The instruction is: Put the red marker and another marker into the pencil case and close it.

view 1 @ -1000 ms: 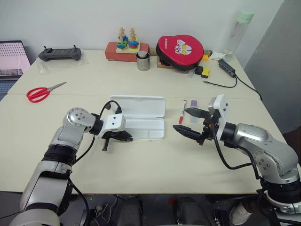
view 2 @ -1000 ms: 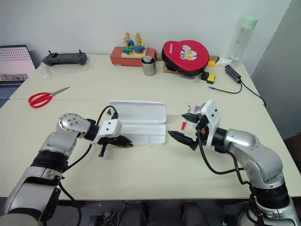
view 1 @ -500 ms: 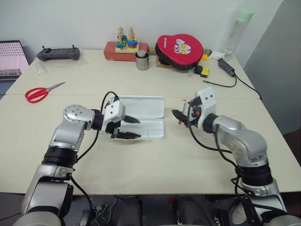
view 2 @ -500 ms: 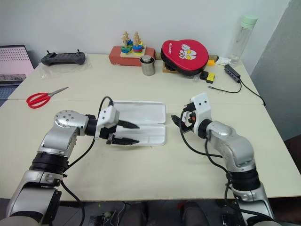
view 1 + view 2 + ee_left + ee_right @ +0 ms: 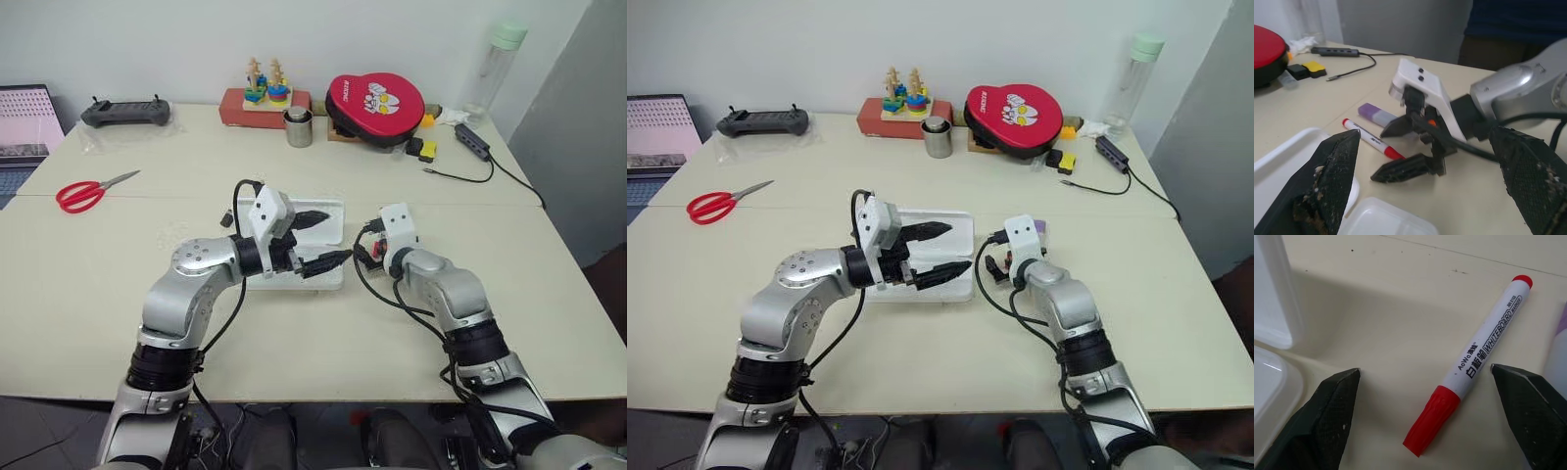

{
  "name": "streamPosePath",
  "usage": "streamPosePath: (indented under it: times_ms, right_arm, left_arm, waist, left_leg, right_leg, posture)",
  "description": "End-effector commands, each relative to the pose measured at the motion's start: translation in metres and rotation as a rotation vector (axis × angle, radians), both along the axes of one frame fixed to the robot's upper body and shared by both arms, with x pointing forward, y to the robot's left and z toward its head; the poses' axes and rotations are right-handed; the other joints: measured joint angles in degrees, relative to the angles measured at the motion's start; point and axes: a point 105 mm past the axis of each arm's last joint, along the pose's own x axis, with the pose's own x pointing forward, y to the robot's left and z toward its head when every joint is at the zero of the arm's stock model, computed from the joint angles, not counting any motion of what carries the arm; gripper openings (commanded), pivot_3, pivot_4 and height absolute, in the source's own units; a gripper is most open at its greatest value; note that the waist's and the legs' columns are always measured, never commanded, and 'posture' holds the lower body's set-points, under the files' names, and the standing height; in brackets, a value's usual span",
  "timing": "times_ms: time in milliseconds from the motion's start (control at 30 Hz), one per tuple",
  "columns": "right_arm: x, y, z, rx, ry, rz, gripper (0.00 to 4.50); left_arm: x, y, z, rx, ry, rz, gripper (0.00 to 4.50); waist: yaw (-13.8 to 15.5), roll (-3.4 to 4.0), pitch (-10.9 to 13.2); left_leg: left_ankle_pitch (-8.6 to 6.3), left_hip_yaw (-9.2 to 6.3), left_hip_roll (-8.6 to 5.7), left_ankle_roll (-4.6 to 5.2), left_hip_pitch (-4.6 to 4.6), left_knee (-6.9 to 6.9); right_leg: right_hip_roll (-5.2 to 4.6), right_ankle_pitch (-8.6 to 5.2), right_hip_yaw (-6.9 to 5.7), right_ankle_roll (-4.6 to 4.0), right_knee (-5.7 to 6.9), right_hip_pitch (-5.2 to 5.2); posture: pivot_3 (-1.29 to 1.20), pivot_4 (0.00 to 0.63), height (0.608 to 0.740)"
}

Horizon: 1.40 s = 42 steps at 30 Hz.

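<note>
right pincer wide open, empty, well above red marker to grasp | left pincer open, empty, over case | lavender marker at marker's 3 o'clock on tabletop

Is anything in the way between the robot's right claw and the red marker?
Nothing visible is. The right gripper hangs open well above the red marker, which lies bare on the table beside the purple marker and the open pencil case. Only bare tabletop shows between the fingers.
</note>
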Motion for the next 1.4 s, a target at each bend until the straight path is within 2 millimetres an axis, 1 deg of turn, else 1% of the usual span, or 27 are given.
streamPosePath:
  times_ms: [33,133,167,200,233,467,533,600,733,767,800,833,867,933,967,1033,1067,1133,1167,1233,1300,1400]
  right_arm:
    - [0.009,-0.008,0.000,-0.009,-0.008,-0.063,3.68]
    - [0.013,-0.013,0.001,-0.012,-0.006,-0.095,2.93]
    - [0.013,-0.013,0.001,-0.010,-0.007,-0.102,2.81]
    - [0.014,-0.014,0.002,-0.009,-0.008,-0.107,2.47]
    - [0.014,-0.014,0.002,-0.009,-0.008,-0.111,2.30]
    - [0.015,-0.021,0.003,0.018,-0.016,-0.175,0.57]
    - [0.016,-0.022,0.006,0.029,-0.024,-0.188,0.28]
    - [0.017,-0.022,0.012,0.055,-0.036,-0.199,0.28]
    - [0.021,-0.027,0.037,0.178,-0.105,-0.256,0.28]
    - [0.022,-0.026,0.052,0.197,-0.167,-0.236,0.28]
    - [0.022,-0.024,0.070,0.222,-0.249,-0.204,0.28]
    - [0.020,-0.021,0.088,0.243,-0.324,-0.156,0.28]
    - [0.015,-0.014,0.106,0.271,-0.384,-0.072,0.28]
    - [0.002,0.003,0.127,0.293,-0.448,0.105,0.28]
    - [-0.004,0.011,0.131,0.288,-0.455,0.186,0.28]
    - [-0.020,0.028,0.141,0.258,-0.470,0.386,0.28]
    - [-0.028,0.037,0.146,0.254,-0.464,0.486,0.28]
    - [-0.045,0.054,0.146,0.212,-0.439,0.683,0.28]
    - [-0.052,0.062,0.140,0.160,-0.413,0.775,0.28]
    - [-0.060,0.071,0.118,0.033,-0.330,0.925,0.28]
    - [-0.059,0.077,0.097,-0.081,-0.271,1.022,0.28]
    - [-0.047,0.084,0.074,-0.206,-0.231,1.085,0.28]
  left_arm:
    - [0.003,-0.010,0.020,-0.018,-0.104,0.029,4.50]
    - [0.006,-0.015,0.025,-0.043,-0.119,0.054,4.50]
    - [0.005,-0.016,0.025,-0.043,-0.119,0.050,4.50]
    - [0.005,-0.017,0.025,-0.042,-0.121,0.048,4.50]
    - [0.005,-0.018,0.025,-0.042,-0.122,0.048,4.50]
    - [0.006,-0.020,0.029,-0.063,-0.119,0.042,4.50]
    - [0.007,-0.019,0.030,-0.072,-0.117,0.048,4.50]
    - [0.008,-0.019,0.031,-0.075,-0.119,0.050,4.50]
    - [0.011,-0.019,0.033,-0.076,-0.131,0.063,4.50]
    - [0.013,-0.015,0.036,-0.089,-0.131,0.084,4.50]
    - [0.016,-0.009,0.041,-0.108,-0.133,0.112,4.50]
    - [0.018,-0.001,0.045,-0.123,-0.136,0.139,4.50]
    - [0.019,0.009,0.049,-0.129,-0.142,0.167,4.50]
    - [0.016,0.028,0.051,-0.122,-0.150,0.194,4.50]
    - [0.015,0.037,0.051,-0.111,-0.156,0.204,4.50]
    - [0.010,0.065,0.047,-0.066,-0.160,0.239,4.50]
    - [0.003,0.076,0.040,-0.034,-0.140,0.229,4.50]
    - [-0.011,0.094,0.026,0.036,-0.091,0.208,4.50]
    - [-0.016,0.106,0.019,0.102,-0.113,0.225,4.50]
    - [-0.025,0.127,0.005,0.171,-0.066,0.239,4.50]
    - [-0.032,0.142,-0.001,0.189,-0.012,0.247,4.50]
    - [-0.039,0.151,-0.006,0.197,0.026,0.256,4.50]
  waist:
    - [0.0,0.00,0.0]
    - [0.0,0.00,0.0]
    - [0.0,0.00,0.0]
    - [0.0,0.00,0.0]
    - [0.0,0.00,0.0]
    - [0.0,0.01,0.0]
    - [0.0,0.00,0.0]
    - [0.0,0.01,0.0]
    - [-0.1,0.02,0.0]
    - [-0.1,0.02,0.0]
    - [-0.1,0.03,0.0]
    - [-0.1,0.05,0.0]
    - [-0.1,0.05,0.0]
    - [-0.3,0.07,0.0]
    - [-0.5,0.07,0.0]
    - [-1.2,0.08,0.0]
    - [-1.5,0.08,0.0]
    - [-1.6,0.08,0.0]
    - [-1.7,0.09,0.1]
    - [-1.7,0.12,0.1]
    - [-1.4,0.11,0.1]
    - [-0.9,0.11,0.1]
  left_leg:
    - [0.00,0.01,0.00,0.00,0.00,0.00]
    - [0.00,0.01,0.00,0.00,0.00,0.00]
    - [0.00,0.00,0.00,0.00,0.00,0.00]
    - [0.00,0.00,0.00,0.00,0.00,0.00]
    - [0.00,0.00,0.00,0.00,0.00,0.00]
    - [0.00,0.00,-0.01,0.00,-0.01,-0.01]
    - [0.00,0.01,-0.02,0.00,-0.01,-0.01]
    - [0.00,0.01,-0.02,0.00,-0.01,-0.01]
    - [0.00,0.01,-0.02,0.00,-0.02,-0.03]
    - [0.00,0.02,-0.02,0.00,-0.03,-0.03]
    - [0.00,0.02,-0.02,0.00,-0.04,-0.03]
    - [0.00,0.03,-0.02,0.00,-0.05,-0.03]
    - [0.00,0.04,-0.02,0.00,-0.09,-0.03]
    - [0.00,0.04,-0.02,0.00,-0.09,-0.05]
    - [0.00,0.04,-0.01,0.00,-0.10,-0.08]
    - [0.00,0.04,0.00,0.00,-0.07,-0.14]
    - [0.00,0.05,0.00,0.00,-0.03,-0.19]
    - [0.00,0.07,0.02,0.00,0.02,-0.34]
    - [0.00,0.03,0.02,0.00,0.03,-0.38]
    - [-0.01,0.11,0.03,0.00,0.07,-0.52]
    - [-0.01,0.11,0.04,0.00,0.12,-0.61]
    - [0.00,0.05,0.06,0.00,0.17,-0.65]
  right_leg:
    - [0.00,0.00,0.01,0.00,0.00,0.00]
    - [0.00,0.01,0.01,0.02,0.00,0.00]
    - [0.00,0.02,0.00,0.02,0.00,0.01]
    - [0.00,0.02,0.00,0.03,0.00,0.01]
    - [0.00,0.02,0.00,0.03,0.00,0.01]
    - [0.00,0.02,0.00,0.03,-0.03,0.01]
    - [-0.01,0.02,0.00,0.03,-0.04,0.01]
    - [-0.01,0.02,0.01,0.03,-0.04,0.00]
    - [-0.01,0.02,0.02,0.02,-0.04,-0.03]
    - [-0.01,0.02,0.03,0.02,-0.04,-0.04]
    - [-0.01,0.02,0.03,0.02,-0.05,-0.06]
    - [-0.01,0.02,0.03,0.02,-0.05,-0.07]
    - [-0.01,0.02,0.04,0.03,-0.06,-0.11]
    - [-0.01,0.01,0.04,0.03,-0.06,-0.12]
    - [0.00,0.01,0.04,0.03,-0.07,-0.14]
    - [0.00,0.01,0.04,0.03,-0.08,-0.14]
    - [0.00,0.01,0.04,0.02,-0.08,-0.13]
    - [0.00,-0.02,0.04,-0.04,-0.10,-0.13]
    - [-0.01,-0.05,-0.02,-0.09,-0.08,-0.12]
    - [-0.04,-0.10,0.02,-0.18,-0.11,-0.17]
    - [-0.05,-0.20,-0.04,-0.33,-0.12,-0.18]
    - [-0.05,-0.32,-0.14,-0.38,-0.10,-0.17]
  posture:
    - [0.00,0.150,0.740]
    - [0.00,0.150,0.740]
    - [0.00,0.150,0.740]
    - [0.00,0.150,0.740]
    - [0.00,0.150,0.740]
    - [0.00,0.150,0.740]
    - [0.00,0.150,0.740]
    - [0.00,0.150,0.740]
    - [0.00,0.150,0.740]
    - [0.00,0.150,0.740]
    - [0.00,0.150,0.740]
    - [0.00,0.150,0.740]
    - [0.00,0.150,0.740]
    - [0.00,0.150,0.740]
    - [0.00,0.150,0.740]
    - [0.00,0.150,0.740]
    - [0.00,0.150,0.740]
    - [0.00,0.150,0.740]
    - [0.00,0.150,0.740]
    - [0.00,0.150,0.740]
    - [0.00,0.150,0.740]
    - [0.00,0.150,0.740]
